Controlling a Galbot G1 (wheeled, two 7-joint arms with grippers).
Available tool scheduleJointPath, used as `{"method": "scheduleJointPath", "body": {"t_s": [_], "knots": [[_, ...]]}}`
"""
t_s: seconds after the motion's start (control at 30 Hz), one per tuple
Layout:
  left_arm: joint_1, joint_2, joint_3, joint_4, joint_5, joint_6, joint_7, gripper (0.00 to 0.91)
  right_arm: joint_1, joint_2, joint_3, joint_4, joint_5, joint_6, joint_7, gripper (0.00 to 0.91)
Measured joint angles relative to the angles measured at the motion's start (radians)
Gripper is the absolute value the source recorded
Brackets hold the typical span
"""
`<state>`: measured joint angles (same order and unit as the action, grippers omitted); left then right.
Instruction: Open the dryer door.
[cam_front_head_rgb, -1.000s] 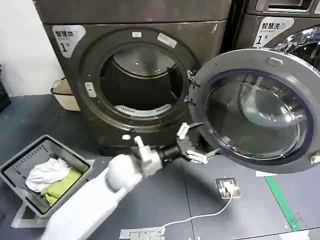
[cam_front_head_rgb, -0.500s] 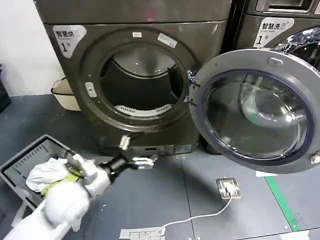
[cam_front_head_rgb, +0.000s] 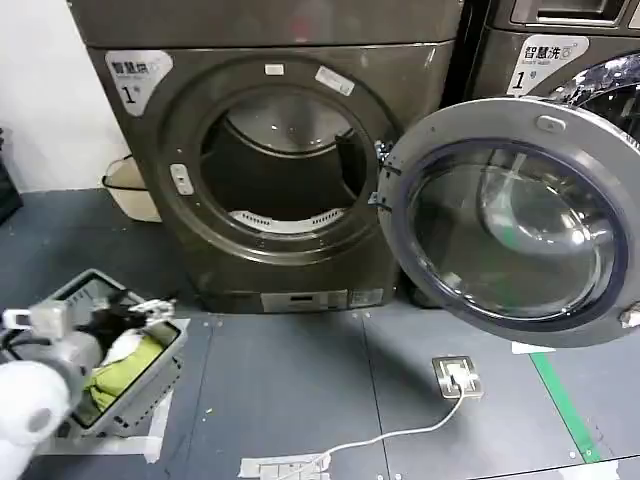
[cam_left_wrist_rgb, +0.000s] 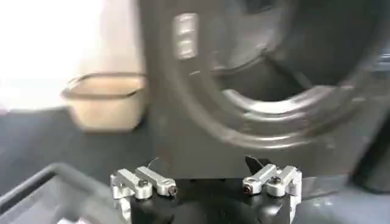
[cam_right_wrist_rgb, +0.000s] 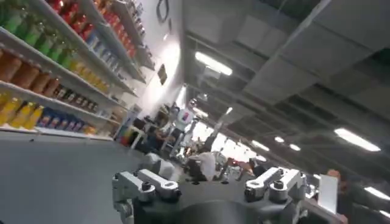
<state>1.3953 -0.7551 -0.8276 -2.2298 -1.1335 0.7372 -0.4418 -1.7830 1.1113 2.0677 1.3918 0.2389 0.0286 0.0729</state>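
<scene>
The dryer door (cam_front_head_rgb: 515, 215) stands swung right of the drum opening (cam_front_head_rgb: 275, 165); a basket (cam_front_head_rgb: 120, 375) sits front-left.

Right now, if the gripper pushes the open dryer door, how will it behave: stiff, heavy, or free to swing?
The dryer door would probably swing, not slide, since it hangs from a hinge at the dryer's opening. Its wide ring and bowl-shaped window look rigid, so it should not flex. It seems fairly heavy. The left gripper is open, near the laundry basket.
</scene>
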Motion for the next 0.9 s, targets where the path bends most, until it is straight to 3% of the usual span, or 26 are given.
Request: {"method": "scheduleJointPath", "body": {"t_s": [0.23,0.47,0.63,0.9], "knots": [[0.038,0.077,-0.131,0.037,-0.388,0.000,-0.357,0.907,0.007,-0.002,-0.022,0.014,0.000,-0.001,-0.001,0.907],[0.031,0.211,-0.144,0.133,-0.826,-0.001,-0.687,0.907,0.016,0.006,-0.041,0.026,0.001,0.000,0.002,0.907],[0.000,0.315,-0.088,0.240,-1.106,-0.001,-0.797,0.907,0.017,0.012,-0.047,0.031,0.002,0.002,0.004,0.907],[-0.049,0.390,-0.026,0.321,-1.345,-0.001,-0.885,0.907,0.015,0.013,-0.055,0.033,0.003,0.001,0.005,0.907]]}}
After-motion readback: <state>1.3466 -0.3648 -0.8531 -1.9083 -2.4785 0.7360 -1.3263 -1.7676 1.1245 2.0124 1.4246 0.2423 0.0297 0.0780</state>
